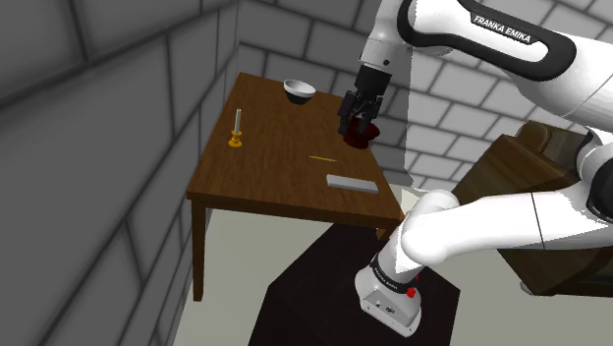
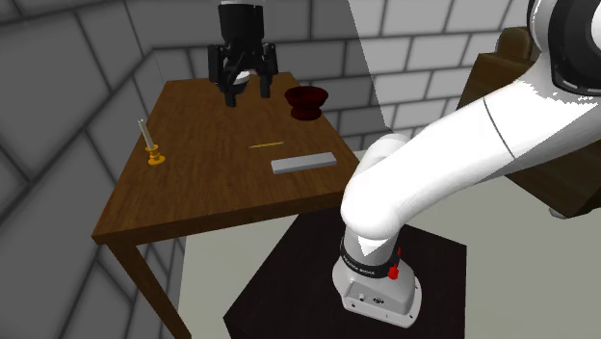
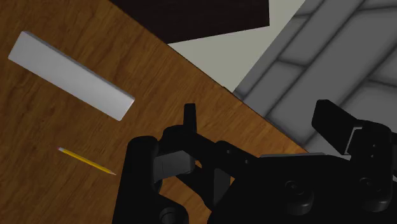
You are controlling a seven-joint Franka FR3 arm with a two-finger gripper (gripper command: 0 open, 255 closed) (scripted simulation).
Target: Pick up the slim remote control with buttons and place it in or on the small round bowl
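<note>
The remote (image 1: 352, 181) lies flat on the brown wooden table (image 1: 257, 169), near the edge closest to the stand and close to that edge's corner at the shoulder view's right. It is drawn as a plain grey slab (no buttons can be made out on it). Nothing touches it. In the wrist view the remote (image 3: 70, 75) lies well clear of the fingers. A yellow pencil (image 3: 86, 160) lies on the wood between it and the gripper, and the same pencil (image 2: 266, 144) sits just beyond the remote (image 2: 303, 162) in the second exterior view.

Two bowls stand at the far part of the table, and either could be the one meant. A dark bowl with a white rim (image 1: 300, 90) sits by the far edge near the wall. A dark red bowl (image 2: 306, 99) stands by the edge at the second exterior view's right.

The gripper (image 2: 247, 94) hangs above the far part of the table, its two fingers spread apart and holding nothing. In the shoulder view the gripper (image 1: 356, 126) partly covers the dark red bowl. A small orange candle holder (image 1: 236, 136) with a pale candle stands towards the opposite edge, well apart from the remote.

The stand (image 1: 314, 295) is a dark box below the table's near edge. Grey block walls (image 1: 98, 118) surround the table.
</note>
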